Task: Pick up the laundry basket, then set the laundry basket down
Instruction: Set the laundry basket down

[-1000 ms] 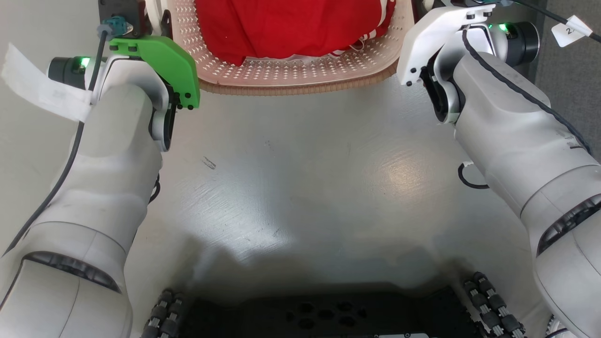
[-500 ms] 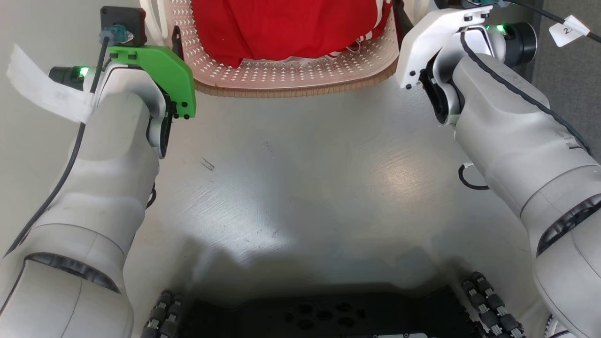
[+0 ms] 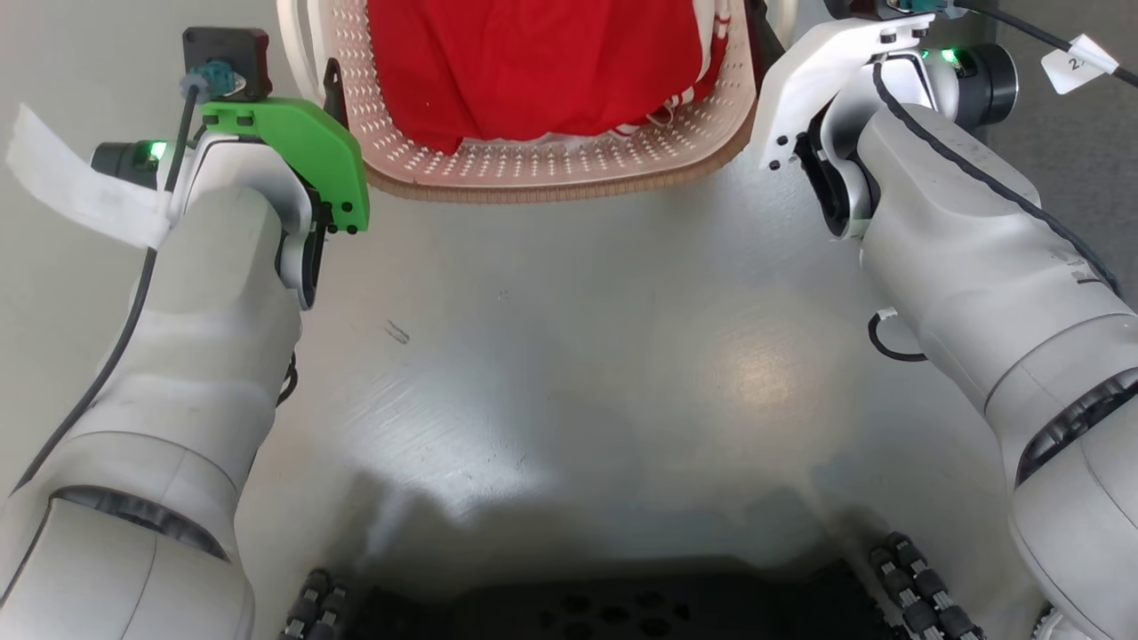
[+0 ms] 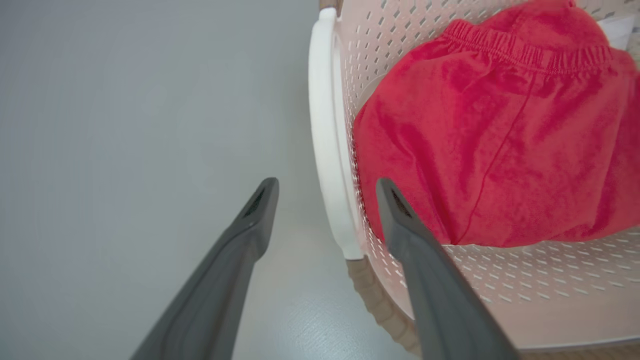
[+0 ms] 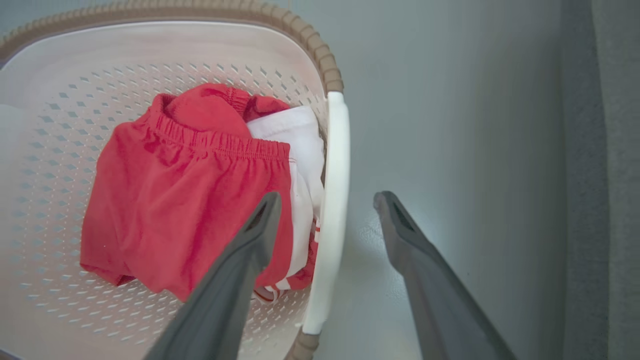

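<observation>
The laundry basket (image 3: 551,178) is a cream-white plastic tub with rows of small slots in its walls, a brown woven-look rim and a smooth white handle on each side. It sits on the pale grey floor (image 3: 569,338) at 12 o'clock in the head view, between the two pale forearms. A red garment (image 3: 533,62) is heaped inside it.

The head view gives the near rim and the wrists at 10 and 2 o'clock. Whether the basket's underside meets the floor cannot be told.

The left wrist view shows the basket (image 4: 500,280) from 12 round to 4 o'clock and its white handle (image 4: 327,150) running up the middle, with the garment's (image 4: 490,150) elastic waistband at 1 o'clock. The right wrist view shows the basket (image 5: 60,100) on the 9 o'clock side, its other handle (image 5: 332,200) and a white cloth (image 5: 295,135) tucked beside the red garment (image 5: 185,200).

The left gripper (image 4: 326,182) is spread wide, one finger over the floor at 7 o'clock, the other over the basket's inside at 5 o'clock, the handle between them. The right gripper (image 5: 327,196) is spread as wide and straddles its handle the same way. Neither gripper pinches anything; contact with the handles cannot be told.
</observation>
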You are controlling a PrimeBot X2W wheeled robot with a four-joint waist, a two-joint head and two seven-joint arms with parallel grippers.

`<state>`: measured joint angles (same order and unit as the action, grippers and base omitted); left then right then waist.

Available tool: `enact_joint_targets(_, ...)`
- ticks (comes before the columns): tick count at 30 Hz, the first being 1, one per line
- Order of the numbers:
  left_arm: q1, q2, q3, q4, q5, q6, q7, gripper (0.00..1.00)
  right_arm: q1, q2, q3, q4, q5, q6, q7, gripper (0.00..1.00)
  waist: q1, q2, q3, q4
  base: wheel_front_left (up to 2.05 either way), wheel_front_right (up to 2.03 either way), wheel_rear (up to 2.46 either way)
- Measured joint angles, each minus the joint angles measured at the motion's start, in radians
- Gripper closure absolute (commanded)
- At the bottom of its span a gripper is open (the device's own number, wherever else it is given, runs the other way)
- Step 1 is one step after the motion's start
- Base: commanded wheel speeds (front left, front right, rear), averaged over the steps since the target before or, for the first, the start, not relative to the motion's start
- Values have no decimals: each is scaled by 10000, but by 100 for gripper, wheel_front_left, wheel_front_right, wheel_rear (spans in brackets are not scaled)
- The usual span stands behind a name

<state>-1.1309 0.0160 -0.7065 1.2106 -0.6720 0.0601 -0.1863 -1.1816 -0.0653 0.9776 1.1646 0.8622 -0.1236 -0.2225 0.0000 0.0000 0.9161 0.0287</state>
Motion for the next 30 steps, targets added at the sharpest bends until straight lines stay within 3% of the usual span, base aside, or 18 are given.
enact_joint_targets(14,576,0,320,-577,-140,-353,-669,0,64,-4,-395,-96,-4,0,-320,0,0,0,-1087,-89,0,0,0)
enact_joint_targets(20,1192,15,696,-1112,-201,-382,-706,0,142,-297,-1045,-1478,-522,-4,-320,0,0,0,-1770,-115,0,0,0)
enact_joint_targets(30,2089,652,2023,-3912,295,-33,-700,0,1578,-619,-2276,-3488,-1699,-15,-320,0,0,0,-3026,-81,0,0,0)
